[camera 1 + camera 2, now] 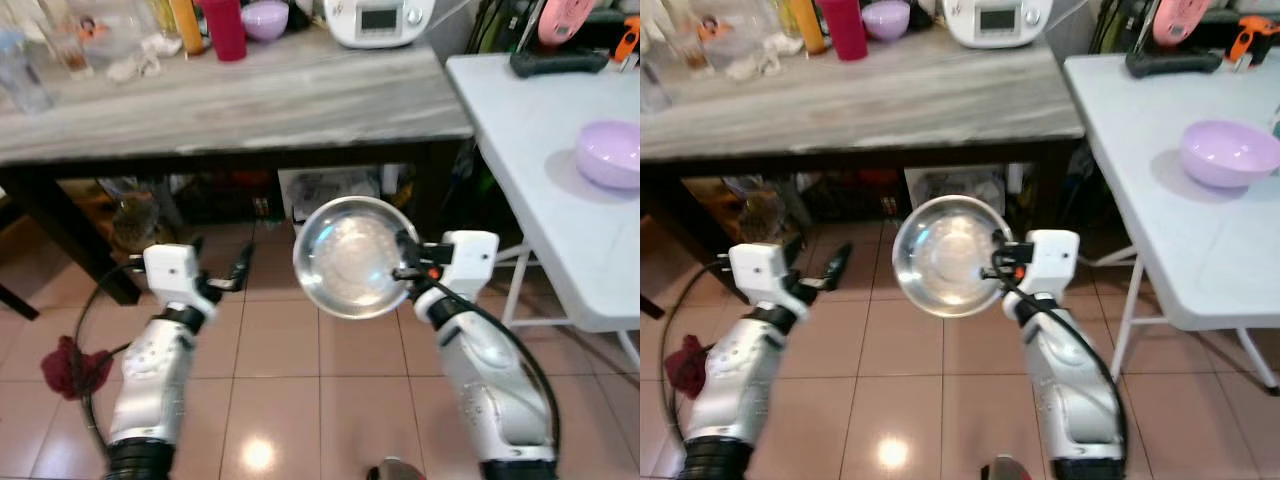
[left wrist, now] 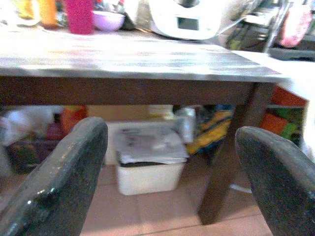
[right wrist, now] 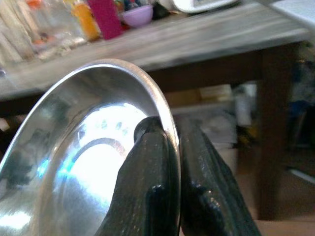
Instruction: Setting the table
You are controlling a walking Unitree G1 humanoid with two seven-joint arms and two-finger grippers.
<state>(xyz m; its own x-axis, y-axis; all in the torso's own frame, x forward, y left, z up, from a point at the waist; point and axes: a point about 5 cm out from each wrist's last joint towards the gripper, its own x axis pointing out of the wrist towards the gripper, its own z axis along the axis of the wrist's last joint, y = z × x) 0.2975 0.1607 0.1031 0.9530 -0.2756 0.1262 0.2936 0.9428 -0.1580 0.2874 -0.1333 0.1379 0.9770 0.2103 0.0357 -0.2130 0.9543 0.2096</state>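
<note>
A shiny steel bowl (image 1: 350, 257) hangs tilted in the air in front of the grey wooden table (image 1: 250, 105), its inside facing me. My right gripper (image 1: 405, 262) is shut on the bowl's right rim; in the right wrist view one finger (image 3: 147, 177) lies inside the rim and the other outside. My left gripper (image 1: 240, 270) is held out low on the left, open and holding nothing, its two fingers (image 2: 54, 182) wide apart in the left wrist view. A lilac bowl (image 1: 610, 153) stands on the white folding table (image 1: 540, 150) at the right.
The grey table carries a red cup (image 1: 225, 28), a purple bowl (image 1: 265, 18), an orange bottle (image 1: 186, 25), glasses (image 1: 65, 45) and a white appliance (image 1: 380, 20). Boxes and bags (image 1: 330, 190) sit underneath it. A dark red cloth (image 1: 72, 367) lies on the tiled floor.
</note>
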